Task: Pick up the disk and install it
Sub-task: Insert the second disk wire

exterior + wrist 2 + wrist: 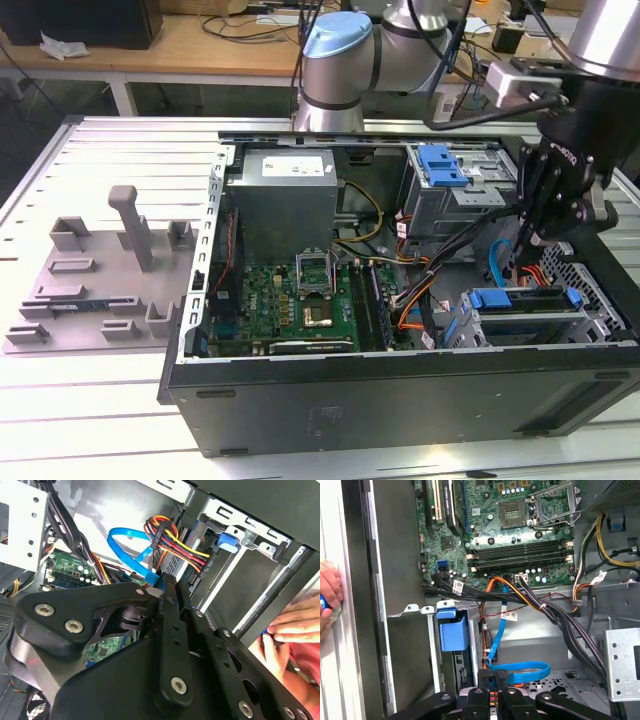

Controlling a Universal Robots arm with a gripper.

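The disk (pixel 522 304), a silver drive in a bright blue carrier, lies in the lower drive bay at the front corner of the open computer case, on the exterior view's right. My gripper (pixel 527 262) hangs just above its inner end, apart from it. In the first wrist view the black fingertips (pixel 502 676) are close together and the gripper (pixel 493 676) is nearly shut, most likely with something between the fingers. The carrier's blue end (pixel 452 630) sits in the bay beside them. It also shows as a blue tab (pixel 227 540) in the second wrist view.
A blue data cable (pixel 520 672) and a red, yellow and black power bundle (pixel 170 542) loop close to the fingers. The motherboard (pixel 300 300) fills part of the case floor. A second blue carrier (pixel 441 165) sits in the upper cage. A person's hand (pixel 295 630) rests outside the case wall.
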